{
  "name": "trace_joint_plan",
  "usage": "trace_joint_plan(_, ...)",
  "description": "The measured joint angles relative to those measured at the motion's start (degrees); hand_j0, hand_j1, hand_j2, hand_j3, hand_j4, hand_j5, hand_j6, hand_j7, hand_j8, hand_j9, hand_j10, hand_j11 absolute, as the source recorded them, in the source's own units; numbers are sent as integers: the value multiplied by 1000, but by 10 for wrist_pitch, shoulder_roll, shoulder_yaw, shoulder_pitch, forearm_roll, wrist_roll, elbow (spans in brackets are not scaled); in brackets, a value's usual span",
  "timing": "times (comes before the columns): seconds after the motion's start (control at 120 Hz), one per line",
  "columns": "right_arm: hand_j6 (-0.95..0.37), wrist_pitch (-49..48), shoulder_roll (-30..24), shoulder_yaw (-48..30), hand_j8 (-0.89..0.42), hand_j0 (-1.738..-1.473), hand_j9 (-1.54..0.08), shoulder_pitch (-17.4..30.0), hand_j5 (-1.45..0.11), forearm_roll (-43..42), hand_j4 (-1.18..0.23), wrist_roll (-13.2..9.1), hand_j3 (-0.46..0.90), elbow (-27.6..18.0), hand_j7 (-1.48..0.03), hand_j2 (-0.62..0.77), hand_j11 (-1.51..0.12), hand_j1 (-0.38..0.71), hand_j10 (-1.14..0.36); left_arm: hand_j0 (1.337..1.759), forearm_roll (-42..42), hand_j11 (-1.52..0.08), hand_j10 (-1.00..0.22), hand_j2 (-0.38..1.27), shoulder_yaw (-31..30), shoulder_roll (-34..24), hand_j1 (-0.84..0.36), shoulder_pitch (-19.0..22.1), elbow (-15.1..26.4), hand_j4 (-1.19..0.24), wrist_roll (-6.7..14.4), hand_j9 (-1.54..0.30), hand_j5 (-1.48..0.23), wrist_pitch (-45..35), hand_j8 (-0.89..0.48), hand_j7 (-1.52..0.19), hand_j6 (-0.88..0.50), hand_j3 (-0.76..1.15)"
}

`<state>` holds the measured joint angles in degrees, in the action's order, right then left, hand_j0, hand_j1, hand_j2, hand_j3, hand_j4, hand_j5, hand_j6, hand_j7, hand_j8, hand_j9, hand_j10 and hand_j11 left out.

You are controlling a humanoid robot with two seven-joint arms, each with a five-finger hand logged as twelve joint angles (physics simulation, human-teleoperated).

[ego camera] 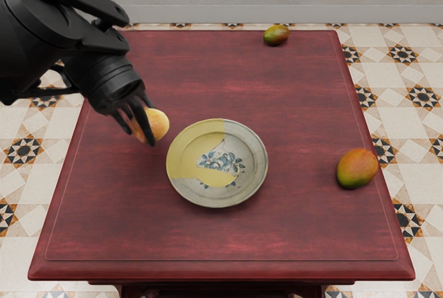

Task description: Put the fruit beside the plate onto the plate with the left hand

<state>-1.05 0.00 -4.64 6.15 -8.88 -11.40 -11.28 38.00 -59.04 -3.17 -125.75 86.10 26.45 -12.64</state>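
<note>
Yellow-orange fruit [160,122] sits inside the dark fingers [148,132] of the left hand [128,108], toward the left part of the dark red worktop [277,90]. The black left arm [48,35] comes in from the upper left corner and slants down to that spot. The fingers are curled around the fruit, clamped on it: one crosses its front, the others wrap its left side, and only its right half shows clear. Whether the fruit rests on the worktop or hangs just above it cannot be told from this angle.

Just to the right of the fingers and a little nearer the front edge lies the plate [181,147], round, pale-rimmed, with a yellow patch over its left half and a blue floral motif at the middle. It carries nothing (the fruit is beside its upper left rim, near but not touching).

Further right of the fingers and far behind them, a small green-red mango [276,34] lies at the back edge of the worktop. Well to the right of the fingers, past the plate, a larger mango [357,168] lies near the right edge. Patterned tiled floor [415,90] shows around the worktop.
</note>
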Motion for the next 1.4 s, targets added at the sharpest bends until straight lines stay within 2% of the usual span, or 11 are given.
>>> trace_joint_plan(0.158, -22, 0, 0, 0, -22, -1658, -29, 0, -29, 0, -22, 0, 0, 0, -29, -5, -29, -322, -22, 1650, 6, -1072, -787, 439, 11, 3, -329, -1, 3, -240, 0, -1073, -1175, 30, -266, -1068, -179, 0)
trace_joint_plan(0.4, -22, 0, 0, 0, -22, -1658, -29, 0, -29, 0, -22, 0, 0, 0, -29, -5, -29, -322, -22, 1649, 3, -1111, -815, 432, 75, 15, -312, -1, -1, -244, -1, -1110, -1190, 38, -273, -1111, -180, 0)
trace_joint_plan(0.583, -22, 0, 0, 0, -22, -1658, -29, 0, -29, 0, -22, 0, 0, 0, -29, -5, -29, -322, -22, 1648, 2, -1128, -819, 591, 103, 29, -369, 1, -4, -249, -2, -1124, -1186, 38, -274, -1143, -186, 0)
trace_joint_plan(0.742, -22, 0, 0, 0, -22, -1658, -29, 0, -29, 0, -22, 0, 0, 0, -29, -5, -29, -322, -22, 1650, 0, -1107, -821, 696, 106, 32, -387, 8, -11, -352, -8, -1106, -1195, 33, -274, -1137, -211, 0)
trace_joint_plan(0.75, -22, 0, 0, 0, -22, -1658, -29, 0, -29, 0, -22, 0, 0, 0, -29, -5, -29, -322, -22, 1651, 0, -1098, -815, 679, 106, 32, -380, 8, -11, -357, -8, -1097, -1172, 32, -291, -1128, -259, 0)
trace_joint_plan(0.9, -22, 0, 0, 0, -22, -1658, -29, 0, -29, 0, -22, 0, 0, 0, -29, -5, -29, -322, -22, 1655, -23, -538, -400, 328, 102, 32, -12, 10, -13, -189, -15, -538, -574, 30, -151, -552, -125, 0)
trace_joint_plan(1.083, -22, 0, 0, 0, -22, -1658, -29, 0, -29, 0, -22, 0, 0, 0, -29, -5, -29, -322, -22, 1657, -32, -220, -163, 134, 96, 28, 202, 11, -13, -78, -17, -219, -234, 32, -62, -225, -52, 0)
trace_joint_plan(1.125, -23, 0, 0, 0, -23, -1658, -29, 0, -29, 0, -22, 0, 0, 0, -29, -5, -29, -322, -22, 1657, -32, -179, -133, 109, 81, 1, 229, 10, -12, -64, -16, -179, -191, 59, -51, -184, -43, 0)
trace_joint_plan(1.183, -23, 0, 0, 0, -23, -1658, -29, 0, -29, 0, -22, 0, 0, 0, -29, -5, -29, -322, -22, 1657, -33, -135, -100, 82, 40, -70, 259, -15, -11, -48, -16, -134, -144, 156, -39, -138, -32, 0)
trace_joint_plan(1.342, -23, 0, 0, 0, -23, -1658, -29, 0, -29, 0, -22, 0, 0, 0, -29, -4, -29, -322, -22, 1658, -48, -62, -46, 38, -108, -338, 307, -38, -12, -22, -18, -62, -66, 393, -18, -64, -15, 0)
trace_joint_plan(1.4, -22, 0, 0, 0, -22, -1658, -29, 0, -29, 0, -22, 0, 0, 0, -29, -4, -29, -322, -22, 1658, -71, -47, -34, 28, -137, -376, 318, -41, -13, -16, -18, -47, -50, 429, -13, -48, -11, 0)
